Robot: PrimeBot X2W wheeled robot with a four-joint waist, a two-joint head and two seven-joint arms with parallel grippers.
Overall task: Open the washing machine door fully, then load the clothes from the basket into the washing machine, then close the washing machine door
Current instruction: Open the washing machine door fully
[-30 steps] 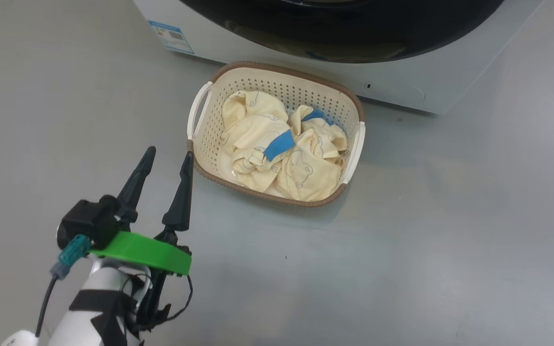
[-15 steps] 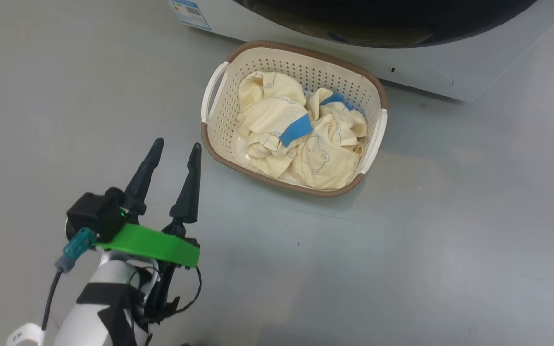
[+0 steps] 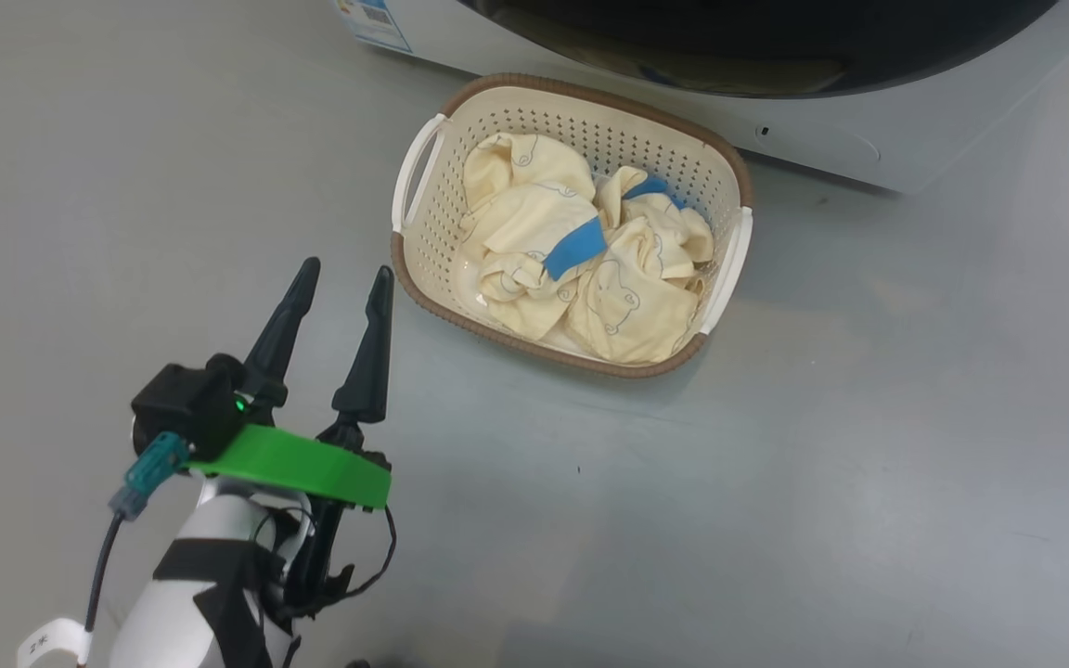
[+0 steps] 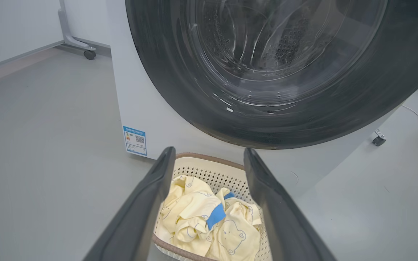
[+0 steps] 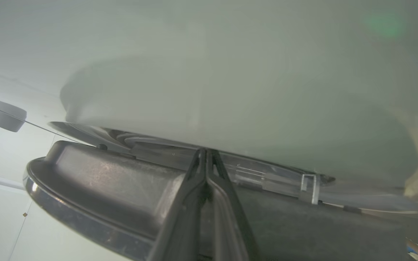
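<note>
Holds left gripper (image 3: 346, 269) fingers spread and empty above the floor (image 3: 776, 464), near the basket (image 3: 553, 130). Presses right gripper (image 5: 204, 150) fingers together, tips at the washing machine door (image 4: 165, 83) edge. Leaves clothes (image 3: 581, 278) heaped in the basket, on the floor just in front of the washing machine (image 3: 822, 148).

Grey floor (image 3: 822, 482), cream basket (image 3: 428, 250) standing on it — white washing machine (image 3: 813, 148) just behind
</note>
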